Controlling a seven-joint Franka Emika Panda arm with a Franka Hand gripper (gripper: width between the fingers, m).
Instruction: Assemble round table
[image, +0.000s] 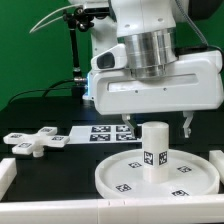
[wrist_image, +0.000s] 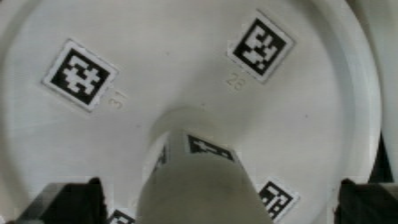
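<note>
Exterior view: the gripper (image: 156, 122) hangs directly over the short thick white plastic cylinder leg (image: 153, 152). The leg stands upright at the middle of the large rimmed round white plastic disc (image: 115, 178) beneath the tool. One light grey finger shows beside the leg's top and apart from it; the other is hard to make out. The white cross-shaped plastic foot piece (image: 35, 143) lies well away from the gripper, toward the exterior view's left. The marker board (image: 105, 133) lies between the foot piece and the tool.

Wrist view: the two dark fingertips (wrist_image: 75, 203) are spread wide. The leg rises between them, with bare disc showing on either side, so nothing is pinched.

I judge the leg step to be in hand, with the leg set on the disc but the foot not yet fitted. The next move probably calls for lifting clear of the leg, still open, and moving left, without tipping it.
</note>
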